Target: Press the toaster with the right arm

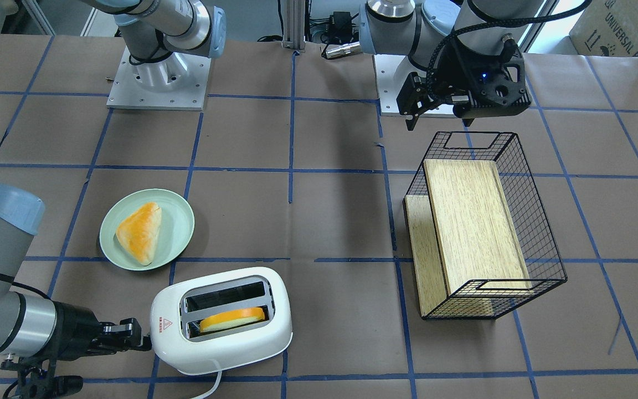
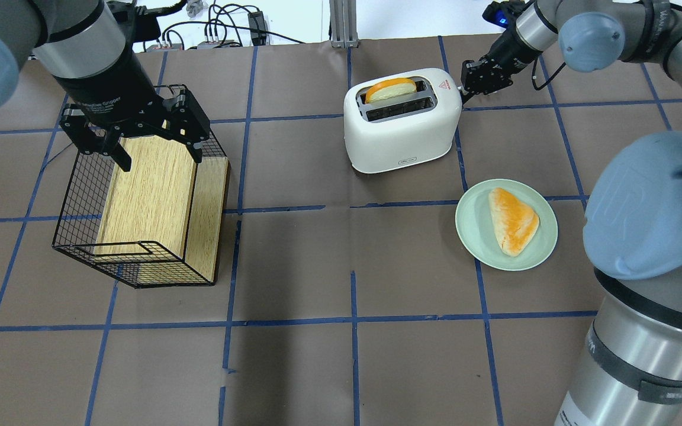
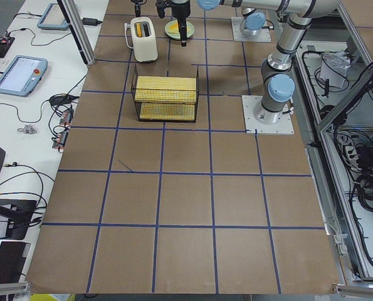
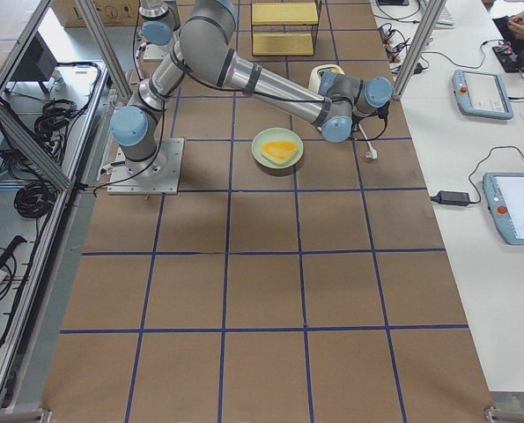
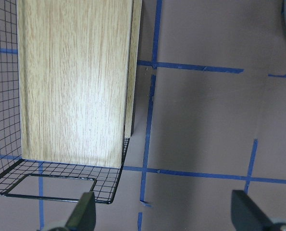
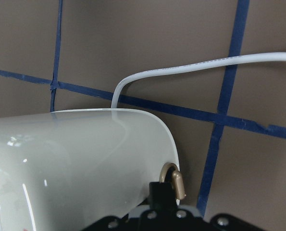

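Note:
The white two-slot toaster [image 1: 225, 343] stands near the table's far edge from the robot, with a slice of bread [image 1: 233, 319] in one slot. It also shows in the overhead view [image 2: 400, 130] and close up in the right wrist view [image 6: 75, 159]. My right gripper [image 1: 140, 336] looks shut, and its tips [image 2: 466, 83] are against the toaster's end with the red triangle. The lever knob is hidden behind it. My left gripper [image 2: 157, 152] is open and empty above the wire basket [image 2: 74, 195].
A green plate [image 2: 471, 225] with a triangular bread piece [image 2: 512, 220] lies beside the toaster. The wire basket [image 1: 535, 221] holds wooden boards [image 1: 468, 221]. The toaster's white cord [image 6: 181, 67] trails off its long side over the table.

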Robot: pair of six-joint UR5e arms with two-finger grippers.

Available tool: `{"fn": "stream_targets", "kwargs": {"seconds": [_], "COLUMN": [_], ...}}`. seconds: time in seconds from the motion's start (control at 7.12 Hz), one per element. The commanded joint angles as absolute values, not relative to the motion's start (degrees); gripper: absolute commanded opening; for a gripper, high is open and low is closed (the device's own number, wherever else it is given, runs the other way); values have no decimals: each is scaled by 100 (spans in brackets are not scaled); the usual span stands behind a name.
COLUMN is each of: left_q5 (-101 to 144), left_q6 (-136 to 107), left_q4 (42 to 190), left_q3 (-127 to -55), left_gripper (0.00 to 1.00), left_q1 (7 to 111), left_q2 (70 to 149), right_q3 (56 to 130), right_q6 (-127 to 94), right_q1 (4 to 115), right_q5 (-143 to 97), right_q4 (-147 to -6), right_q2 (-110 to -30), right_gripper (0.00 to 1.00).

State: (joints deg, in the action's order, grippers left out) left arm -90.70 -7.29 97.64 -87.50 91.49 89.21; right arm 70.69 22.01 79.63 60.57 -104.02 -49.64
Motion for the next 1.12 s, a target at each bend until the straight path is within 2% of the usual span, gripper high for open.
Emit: {"fn": "stream_targets", "kwargs": {"seconds": [0.0,0.14,0.28,0.56,0.98], "left_q5": [-9070,-9070,-9070,-9070,-9070], "left_q6": [-729,-729,-729,-729,-729], "left_q4": [9756,9756,9765,9765,9765], "left_q3": [-8745,-8745,-8754,-8754,-8754], "left_gripper": [100,100,100,100,100], "left_q1": [9149,9149,9149,9149,9149], "left_q2": [8921,8921,8921,8921,8921], "right_q3": [7014,6909,6630,6390,6521], "right_q6": [2171,2171,2171,2171,2681], "right_q1": [7972,7998,8033,8426,8648], "right_q5": [6073,6212,6919,8534,8947], "right_q4": [-10406,-10398,-10302,-9872,-9564], "right_q2": [-5001,-5140,-5342,-5974,-6590], "right_gripper": [7,31,99,100,100]}}
